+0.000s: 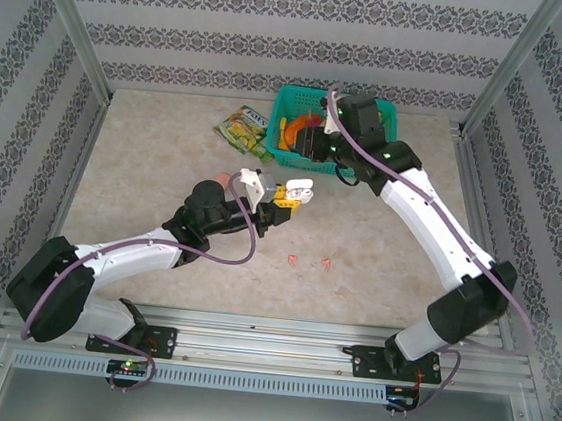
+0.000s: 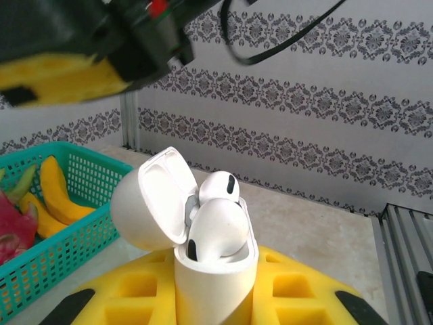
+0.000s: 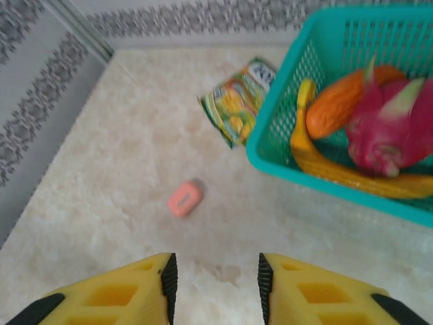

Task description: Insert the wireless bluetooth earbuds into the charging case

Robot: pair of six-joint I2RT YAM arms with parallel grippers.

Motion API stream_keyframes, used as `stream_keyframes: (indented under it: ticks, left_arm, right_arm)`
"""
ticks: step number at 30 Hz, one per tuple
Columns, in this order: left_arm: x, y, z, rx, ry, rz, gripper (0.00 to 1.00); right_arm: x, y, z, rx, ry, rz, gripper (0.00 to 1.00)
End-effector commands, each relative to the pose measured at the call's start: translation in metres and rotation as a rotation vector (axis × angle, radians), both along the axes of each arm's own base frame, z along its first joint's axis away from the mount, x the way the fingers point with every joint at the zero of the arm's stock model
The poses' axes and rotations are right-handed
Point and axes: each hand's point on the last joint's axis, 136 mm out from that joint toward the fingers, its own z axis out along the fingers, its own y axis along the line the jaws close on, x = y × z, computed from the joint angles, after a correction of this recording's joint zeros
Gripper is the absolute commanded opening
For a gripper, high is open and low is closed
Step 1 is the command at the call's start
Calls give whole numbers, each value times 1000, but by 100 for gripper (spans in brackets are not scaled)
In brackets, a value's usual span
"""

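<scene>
My left gripper (image 1: 287,199) is shut on a white charging case (image 2: 216,271), held upright above the table's middle with its lid (image 2: 152,200) flipped open. Two white earbuds (image 2: 220,230) sit in its top, one behind the other. The same case (image 1: 299,187) shows white in the top view. Two pink-red earbuds (image 1: 293,260) (image 1: 327,266) lie on the table in front of it. A pink case (image 3: 185,198) lies shut on the table ahead of my right gripper (image 3: 216,284), which hangs open and empty above the table beside the basket (image 1: 316,146).
A teal basket (image 1: 293,96) of fruit stands at the back; its rim (image 3: 270,159) is close on the right gripper's right. A snack packet (image 1: 244,131) lies left of it. Patterned walls close the table on three sides.
</scene>
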Motion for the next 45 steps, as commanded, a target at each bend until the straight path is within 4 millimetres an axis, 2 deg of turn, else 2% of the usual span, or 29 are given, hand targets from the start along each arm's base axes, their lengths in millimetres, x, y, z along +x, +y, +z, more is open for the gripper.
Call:
stream_keyframes:
  ticks: [1, 5, 12, 16, 21, 23, 27, 29, 37, 41, 45]
  left_arm:
    - [-5, 2, 23, -23, -67, -21, 0]
    - [0, 4, 23, -22, -70, 9, 0]
    - [14, 8, 20, -26, -60, 84, 0]
    - [21, 10, 19, -38, -47, 108, 0]
    - [25, 10, 14, -45, -21, 119, 0]
    - [28, 8, 8, -32, 12, 120, 0]
    - [39, -3, -22, 47, 205, 106, 0]
    - [44, -16, -42, 96, 344, 72, 0]
    - [77, -46, -119, 98, 775, 127, 0]
    - [95, -53, -150, 85, 914, 200, 0]
    - [109, -63, -170, 132, 1009, 244, 3]
  right_arm:
    - [-14, 0, -16, -42, 100, 57, 35]
    - [-23, 3, -31, -59, 142, 87, 30]
    - [-56, 2, -35, -87, 136, 121, 26]
    - [-71, -5, -36, -89, 124, 109, 26]
    - [-70, -23, -28, -68, 80, 19, 27]
    - [-64, -38, -27, -70, 62, -58, 32]
    - [-55, -72, -39, -50, 68, -224, 38]
    - [-54, -86, -53, -52, 87, -287, 41]
    - [-66, -104, -109, -28, 162, -401, 45]
    - [-73, -112, -121, -33, 172, -431, 46]
    - [-76, -116, -125, -31, 174, -442, 47]
